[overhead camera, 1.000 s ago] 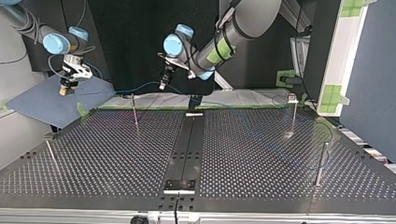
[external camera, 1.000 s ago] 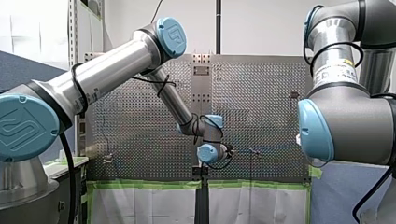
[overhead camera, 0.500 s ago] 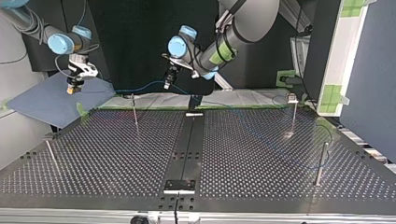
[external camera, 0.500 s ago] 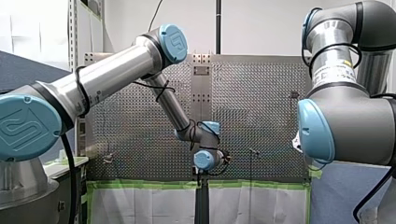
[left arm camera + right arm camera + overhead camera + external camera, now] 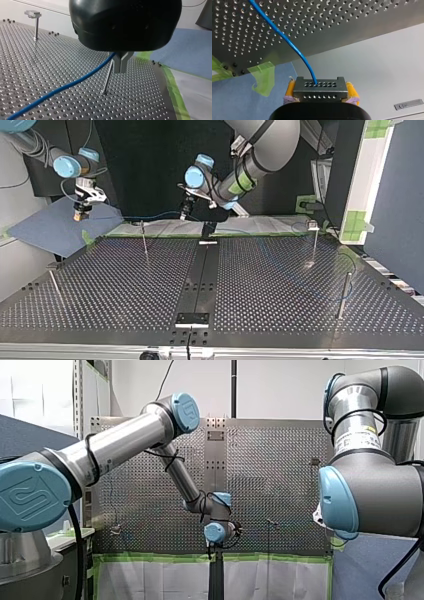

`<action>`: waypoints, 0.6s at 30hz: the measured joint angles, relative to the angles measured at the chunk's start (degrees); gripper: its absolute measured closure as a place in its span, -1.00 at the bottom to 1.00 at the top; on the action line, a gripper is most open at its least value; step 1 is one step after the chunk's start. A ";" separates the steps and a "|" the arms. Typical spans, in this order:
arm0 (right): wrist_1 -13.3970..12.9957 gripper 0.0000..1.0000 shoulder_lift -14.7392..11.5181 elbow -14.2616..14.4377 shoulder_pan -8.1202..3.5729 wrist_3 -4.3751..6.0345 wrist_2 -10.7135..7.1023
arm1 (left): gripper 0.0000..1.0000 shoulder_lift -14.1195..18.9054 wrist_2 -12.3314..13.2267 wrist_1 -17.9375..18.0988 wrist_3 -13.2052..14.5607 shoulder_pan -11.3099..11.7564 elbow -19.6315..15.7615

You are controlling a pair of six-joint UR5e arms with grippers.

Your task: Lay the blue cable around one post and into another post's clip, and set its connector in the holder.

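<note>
Top view: my left hand [image 5: 186, 211] and right hand [image 5: 81, 213] have both drifted toward the view's right along the tabletop [image 5: 125, 285] edge by the arms, so routing's barely started. Left hand is clenched on the blue cable [image 5: 75, 83] near a post [image 5: 107, 80]. Right hand grips the connector [image 5: 319, 89], off the corner. Holder? Can't spot it, and the clips are too tiny.

Stylised UR logo on the blue joint caps [image 5: 27, 496] of my left arm [image 5: 120, 445].

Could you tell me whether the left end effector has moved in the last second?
Yes: in the top view my left end effector shifted rightward, away from the post toward the centre strip.
</note>
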 joint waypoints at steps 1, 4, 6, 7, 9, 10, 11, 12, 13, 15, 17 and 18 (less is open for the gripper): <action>-0.07 1.00 0.02 -0.13 -0.02 0.16 -0.15 | 0.91 -0.14 0.13 -0.06 -0.05 0.09 0.17; -0.23 1.00 0.10 -0.39 -0.04 0.49 -0.48 | 0.91 -0.40 0.36 -0.17 -0.28 0.42 0.51; -0.32 1.00 0.19 -0.47 -0.05 0.56 -0.67 | 0.91 -0.45 0.47 -0.22 -0.40 0.69 0.70; -0.39 1.00 0.26 -0.49 -0.05 0.59 -0.79 | 0.91 -0.46 0.50 -0.23 -0.45 0.80 0.77; -0.57 1.00 0.51 -0.56 -0.05 0.60 -1.14 | 0.91 -0.46 0.67 -0.27 -0.56 1.09 0.88; -0.64 1.00 0.65 -0.61 -0.06 0.61 -1.30 | 0.91 -0.46 0.76 -0.29 -0.59 1.22 0.91; -0.71 1.00 0.85 -0.66 -0.06 0.61 -1.49 | 0.91 -0.46 0.85 -0.32 -0.62 1.38 0.93; -0.75 1.00 0.97 -0.69 -0.06 0.59 -1.61 | 0.91 -0.46 0.91 -0.33 -0.64 1.49 0.94; -0.78 1.00 1.09 -0.73 -0.06 0.56 -1.70 | 0.91 -0.46 0.97 -0.36 -0.65 1.60 0.94; -0.75 1.00 1.37 -0.84 -0.05 0.49 -1.85 | 0.91 -0.52 1.09 -0.49 -0.66 1.81 0.94; -0.76 1.00 1.63 -0.96 -0.01 0.47 -1.94 | 0.91 -0.54 1.10 -0.63 -0.67 1.97 0.93; -0.77 1.00 1.72 -1.01 0.00 0.47 -1.96 | 0.91 -0.55 1.10 -0.68 -0.67 2.02 0.94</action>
